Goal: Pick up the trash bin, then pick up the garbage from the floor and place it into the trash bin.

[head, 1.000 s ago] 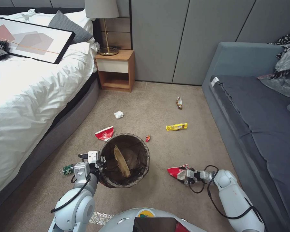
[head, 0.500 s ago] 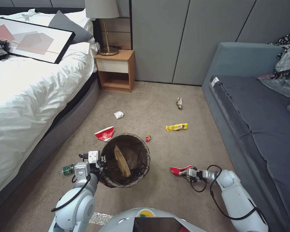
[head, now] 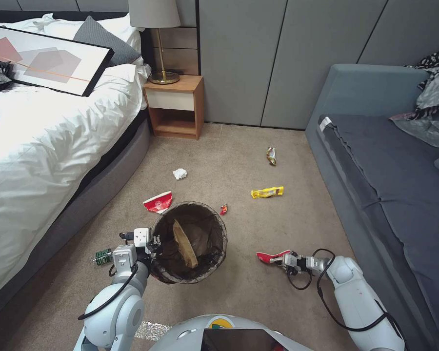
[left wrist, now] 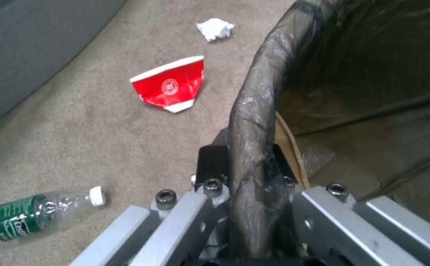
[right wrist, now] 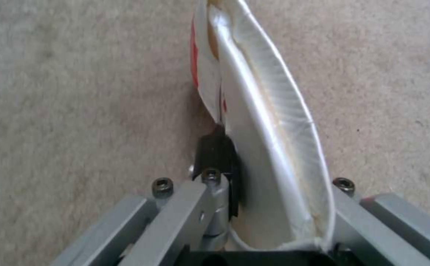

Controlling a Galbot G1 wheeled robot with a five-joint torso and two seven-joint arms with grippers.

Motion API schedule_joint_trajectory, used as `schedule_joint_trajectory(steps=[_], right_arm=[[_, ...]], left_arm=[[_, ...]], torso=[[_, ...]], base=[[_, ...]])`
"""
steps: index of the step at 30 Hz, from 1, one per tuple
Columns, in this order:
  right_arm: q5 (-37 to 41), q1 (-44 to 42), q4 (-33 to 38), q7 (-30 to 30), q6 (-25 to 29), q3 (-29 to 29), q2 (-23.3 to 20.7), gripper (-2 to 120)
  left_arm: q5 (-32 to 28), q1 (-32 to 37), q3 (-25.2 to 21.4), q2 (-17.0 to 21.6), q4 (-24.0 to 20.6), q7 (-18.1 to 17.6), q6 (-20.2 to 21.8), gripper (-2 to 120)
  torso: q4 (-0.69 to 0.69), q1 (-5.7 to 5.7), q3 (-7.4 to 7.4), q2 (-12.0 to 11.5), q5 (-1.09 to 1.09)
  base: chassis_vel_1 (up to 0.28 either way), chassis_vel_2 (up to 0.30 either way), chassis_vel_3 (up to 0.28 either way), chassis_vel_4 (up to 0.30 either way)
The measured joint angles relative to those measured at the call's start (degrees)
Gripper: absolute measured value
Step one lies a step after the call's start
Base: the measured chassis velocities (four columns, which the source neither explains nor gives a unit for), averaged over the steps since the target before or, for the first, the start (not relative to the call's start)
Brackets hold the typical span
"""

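We see the crushed paper cup (head: 269, 256) flattened, its long axis running sideways from the right pincer (head: 281, 260) toward the trash bin (head: 189, 242), which stands well apart. Our right arm reaches low over the carpet, pincer clenched on the cup (right wrist: 269, 122), which juts straight out beyond the fingertips. Our left pincer (left wrist: 247, 177) grips the bin's bagged rim (left wrist: 254, 111), beside the bed.
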Motion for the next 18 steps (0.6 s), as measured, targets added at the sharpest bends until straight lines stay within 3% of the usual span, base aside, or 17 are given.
schedule_joint_trajectory(steps=[2,4,5,7,10,13,18], right_arm=[[1.2,-0.3,0.2,0.3,-0.1,-0.2,-0.1,4],[9.2,-2.3,3.4,1.8,-1.1,-1.2,-0.9,3],[9.2,-2.3,3.4,1.8,-1.1,-1.2,-0.9,3],[16.4,-4.9,8.3,3.4,-2.3,-1.7,-1.6,0],[22.9,-7.4,13.3,4.4,-3.2,-1.9,-1.5,0],[34.0,-11.0,20.1,6.8,-4.2,-2.7,-0.7,0],[42.2,-13.8,26.7,9.5,-5.5,-4.1,0.2,0]], left_arm=[[0.0,0.0,0.0,0.0,0.1,0.0,0.0,2],[0.0,0.0,0.0,0.0,0.3,0.0,0.0,2],[0.0,0.0,0.0,0.0,0.3,0.0,0.0,2],[-0.1,-0.2,0.0,0.0,0.5,0.0,0.0,2],[-0.1,-0.3,0.0,0.0,0.6,-0.1,0.0,2],[-0.3,-0.4,0.0,0.0,1.1,-0.1,0.0,2],[-0.3,-0.4,0.2,0.0,1.5,-0.2,0.1,2]], torso=[[0.0,0.0,0.0,0.0,0.01],[-0.04,0.0,0.01,0.0,0.05],[-0.04,0.0,0.01,0.0,0.05],[0.0,0.0,0.01,0.0,-0.04],[-0.01,0.0,0.01,0.0,0.03],[-0.01,0.0,0.0,0.0,0.0],[-0.01,0.0,0.0,0.0,-0.01]], base=[[0.0,0.0,0.0,0.0],[0.0,0.0,0.0,0.0],[0.0,0.0,0.0,0.0],[0.0,0.0,0.0,0.0],[0.0,0.0,0.0,0.0],[0.0,0.0,0.0,0.0],[0.0,0.0,0.0,0.0]])
